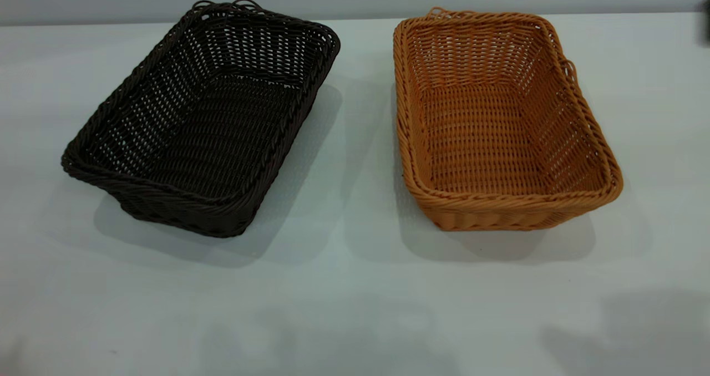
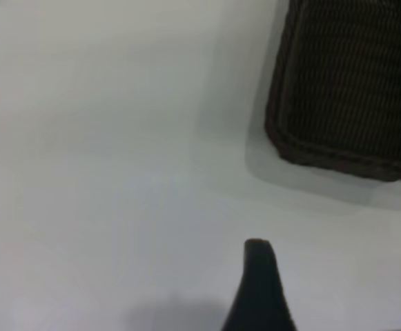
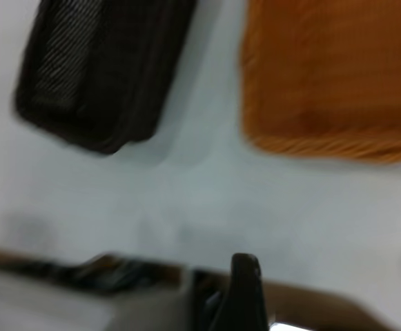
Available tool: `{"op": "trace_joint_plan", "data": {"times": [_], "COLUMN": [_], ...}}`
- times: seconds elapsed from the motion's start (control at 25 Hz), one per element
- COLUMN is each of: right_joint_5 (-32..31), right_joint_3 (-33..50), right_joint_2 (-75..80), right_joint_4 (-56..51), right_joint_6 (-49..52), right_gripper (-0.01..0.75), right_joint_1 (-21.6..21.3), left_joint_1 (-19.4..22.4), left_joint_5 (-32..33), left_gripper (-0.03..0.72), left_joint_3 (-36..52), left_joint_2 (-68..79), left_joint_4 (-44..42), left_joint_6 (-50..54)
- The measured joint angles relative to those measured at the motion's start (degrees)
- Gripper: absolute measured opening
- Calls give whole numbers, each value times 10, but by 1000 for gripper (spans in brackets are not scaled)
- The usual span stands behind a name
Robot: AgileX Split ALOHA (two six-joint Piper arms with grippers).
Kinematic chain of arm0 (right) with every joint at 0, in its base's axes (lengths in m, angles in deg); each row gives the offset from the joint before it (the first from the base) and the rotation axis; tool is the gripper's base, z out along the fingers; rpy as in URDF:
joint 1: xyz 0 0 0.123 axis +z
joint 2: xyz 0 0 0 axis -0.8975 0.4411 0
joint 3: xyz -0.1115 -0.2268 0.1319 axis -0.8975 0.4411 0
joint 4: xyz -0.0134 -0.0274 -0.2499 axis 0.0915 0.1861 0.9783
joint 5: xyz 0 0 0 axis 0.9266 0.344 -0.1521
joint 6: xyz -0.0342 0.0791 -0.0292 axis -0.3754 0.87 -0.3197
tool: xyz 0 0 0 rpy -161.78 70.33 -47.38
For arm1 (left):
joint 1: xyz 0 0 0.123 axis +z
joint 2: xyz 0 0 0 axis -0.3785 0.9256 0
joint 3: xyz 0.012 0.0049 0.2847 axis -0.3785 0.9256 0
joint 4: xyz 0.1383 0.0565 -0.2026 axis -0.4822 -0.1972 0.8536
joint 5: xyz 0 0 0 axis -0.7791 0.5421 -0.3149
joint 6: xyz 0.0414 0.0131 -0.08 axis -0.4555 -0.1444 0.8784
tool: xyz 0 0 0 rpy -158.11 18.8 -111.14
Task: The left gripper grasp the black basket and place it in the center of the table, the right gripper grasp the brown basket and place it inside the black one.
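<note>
On table [image 1: 344, 287], black basket [image 1: 205, 126]; brown basket [image 1: 499, 126]

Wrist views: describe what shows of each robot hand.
Left hand: only one finger shows, matte black, tapering to a rounded tip. Right hand: likewise one black finger, narrow with a blunt tip. No cables, lights or markings show on either.

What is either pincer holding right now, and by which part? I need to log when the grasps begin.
Nothing is held. The black basket and the brown basket sit side by side on the table, untouched.
</note>
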Motion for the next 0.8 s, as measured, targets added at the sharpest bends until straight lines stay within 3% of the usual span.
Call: {"op": "trace_joint_plan", "data": {"times": [0.12,0.36,0.56,0.8], "right_joint_5": [16,74,73,86], "right_joint_3": [0,-1,-8,-49], "right_joint_2": [108,311,452,546], "right_joint_4": [-109,-308,-481,-521], "right_joint_6": [-59,-75,-81,-5], "right_gripper": [555,555,555,555], "right_joint_1": [43,147,161,161], "left_joint_1": [0,0,0,0], "left_joint_5": [-44,-102,-118,-135], "left_gripper": [511,511,511,511], "left_joint_3": [0,0,0,0], "left_joint_2": [60,172,234,251], "left_joint_4": [32,94,121,166], "left_joint_6": [-11,-47,-101,-162]}}
